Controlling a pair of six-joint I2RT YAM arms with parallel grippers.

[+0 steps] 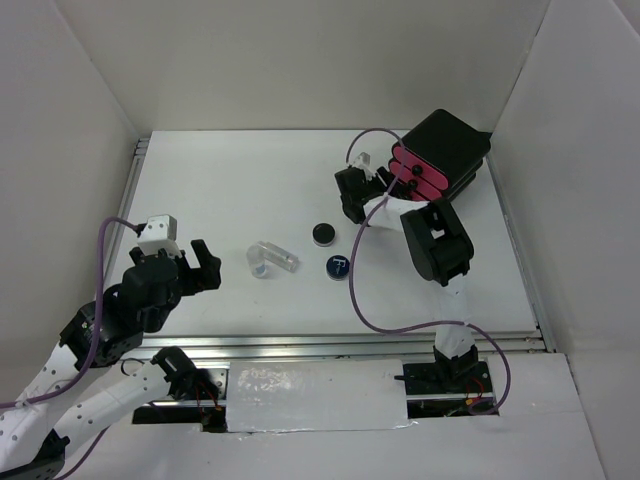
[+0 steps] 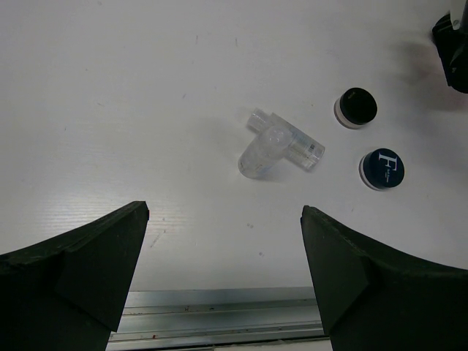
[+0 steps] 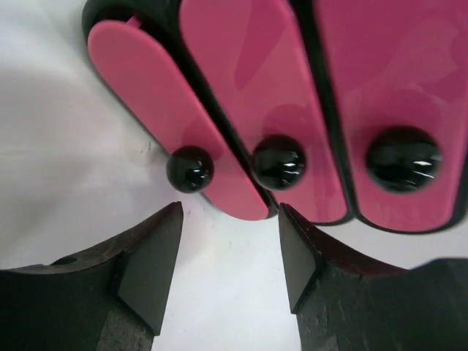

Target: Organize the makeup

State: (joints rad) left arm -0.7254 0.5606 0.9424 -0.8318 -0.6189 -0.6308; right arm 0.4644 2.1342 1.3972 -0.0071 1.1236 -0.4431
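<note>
Pink drawers look shut just ahead of my right gripper, spread short of the knobs. Ahead of my left gripper, also spread, clear vial, black compact and blue compact lie loose (nothing stowed, I judge).

A black box with rounded corners sits at about 2 o'clock on the white tabletop, turned at an angle. Its three glossy pink drawer fronts face towards 8 o'clock. Seen close up, the fronts stand side by side, each with a shiny black round knob near its lower end. Plain white wall panels close in the table at 9, 12 and 3 o'clock. A ribbed aluminium rail runs along the 6 o'clock edge, with a crinkled silver tape patch just below it.
</note>
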